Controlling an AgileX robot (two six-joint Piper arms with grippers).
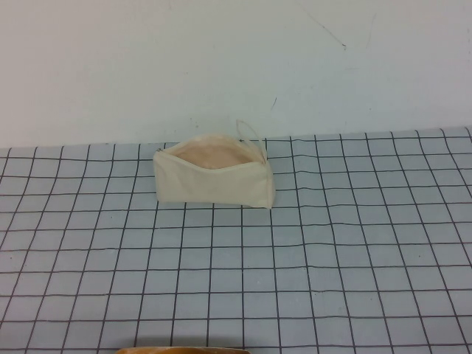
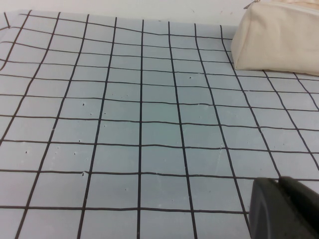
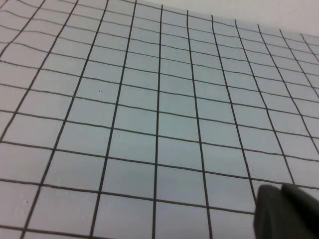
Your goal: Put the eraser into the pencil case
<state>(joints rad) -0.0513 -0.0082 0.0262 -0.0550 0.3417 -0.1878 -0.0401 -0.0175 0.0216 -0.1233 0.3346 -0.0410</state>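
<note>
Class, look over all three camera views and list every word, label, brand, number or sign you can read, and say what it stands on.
None: no view shows readable text.
The pencil case is plain cream fabric, with no print or tag showing.
The grid mat carries only black lines.
The eraser does not show in any view, so no label can be checked.
Only a dark, unmarked part of the left gripper and right gripper shows, in the wrist views.

I see a pale grey-blue mat [image 1: 310, 251] ruled with a black grid covering the table, slightly rippled along its far edge. Behind it stands a plain white wall [image 1: 221, 66] with faint scuff marks. Light is even and soft.
</note>
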